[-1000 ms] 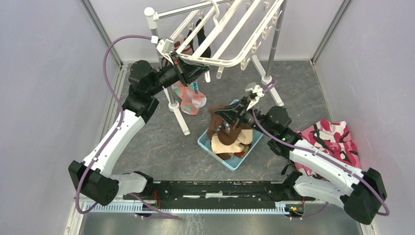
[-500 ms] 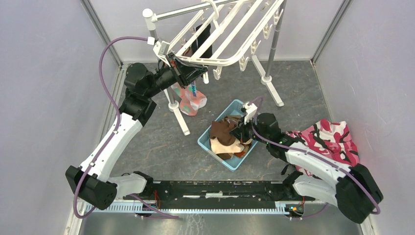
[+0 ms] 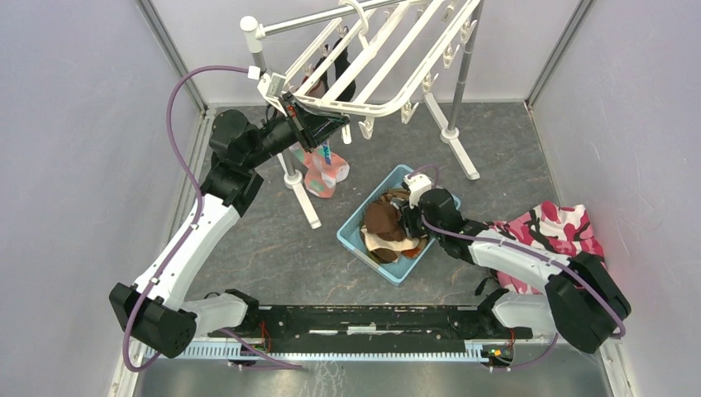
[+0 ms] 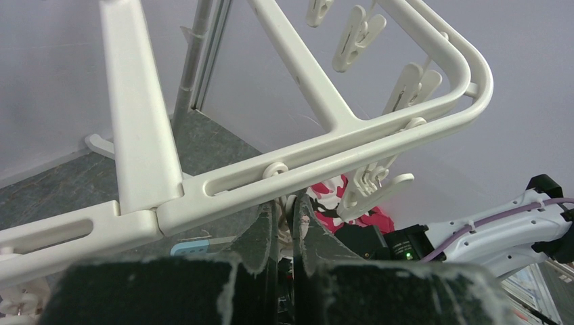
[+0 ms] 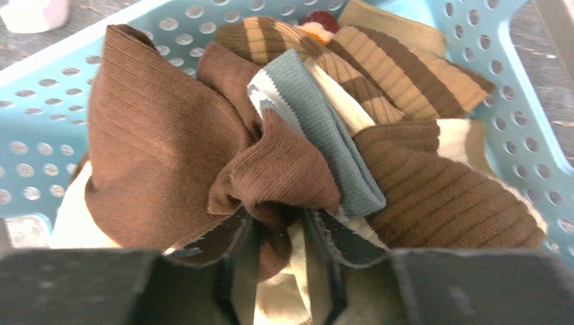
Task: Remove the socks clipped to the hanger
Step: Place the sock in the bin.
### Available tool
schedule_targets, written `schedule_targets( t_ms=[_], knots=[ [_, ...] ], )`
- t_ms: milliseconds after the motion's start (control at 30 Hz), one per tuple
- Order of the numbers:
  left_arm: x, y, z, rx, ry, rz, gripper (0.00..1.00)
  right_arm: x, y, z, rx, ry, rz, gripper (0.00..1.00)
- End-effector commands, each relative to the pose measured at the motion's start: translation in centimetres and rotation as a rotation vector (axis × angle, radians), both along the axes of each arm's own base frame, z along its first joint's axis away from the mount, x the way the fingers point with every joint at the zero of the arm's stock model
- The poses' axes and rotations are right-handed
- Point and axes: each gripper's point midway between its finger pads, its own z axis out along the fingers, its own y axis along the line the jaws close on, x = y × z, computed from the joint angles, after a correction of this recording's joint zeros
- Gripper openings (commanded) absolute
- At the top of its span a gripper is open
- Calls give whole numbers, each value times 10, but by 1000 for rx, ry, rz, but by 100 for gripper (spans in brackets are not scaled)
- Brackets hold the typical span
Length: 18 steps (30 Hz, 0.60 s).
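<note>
In the light blue basket (image 5: 40, 88), a brown sock (image 5: 162, 135) is loosely straddled by the half-parted right gripper (image 5: 277, 261). Farther off, the left gripper (image 4: 284, 210) is pinched shut beneath the hanger (image 4: 325, 152) (what it holds cannot be told). Beyond, black socks (image 3: 345, 70) are clipped: limp, light, best taken just under the clips.

Legible text: none.
Only candidates are 2 marks, both unreadable. Top view: blue print on the coral pink sock (image 3: 321, 172), too small and blurred to make out any letters. Left wrist view: small light-blue patch (image 4: 187, 248) w/ dark marks, seen under the hanger (image 4: 325, 152) bar; can't tell if it's lettering. Right wrist view: the knit socks (image 5: 203, 149) and the blue basket (image 5: 40, 95) show pattern only.
</note>
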Motion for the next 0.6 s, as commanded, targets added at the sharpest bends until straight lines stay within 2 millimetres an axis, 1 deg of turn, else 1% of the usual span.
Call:
schedule_targets(
  t_ms=[0,67,200,267,300,367,400,433,500,567],
  knots=[
    [-21,0,9,3,-52,-59,2,6,-20,33,-94,-89,-8,45],
    [-21,0,9,4,-50,-58,2,5,-16,60,-60,-125,17,48],
    [-21,0,10,3,-52,-59,2,0,-12,117,1,-196,55,50],
    [-22,0,11,3,-55,-60,2,-3,-9,138,29,-218,75,50],
    [-21,0,11,3,-56,-58,2,-4,-7,144,40,-222,86,49],
    [-22,0,11,3,-56,-58,2,-2,-1,152,68,-229,96,47],
    [-22,0,11,4,-57,-59,2,0,1,151,77,-227,91,44],
    [-22,0,11,3,-58,-59,2,3,3,148,87,-223,83,39],
    [-22,0,10,5,-55,-59,2,8,15,140,130,-211,110,29],
    [-22,0,10,5,-52,-59,2,13,26,123,174,-190,138,20]
  ],
)
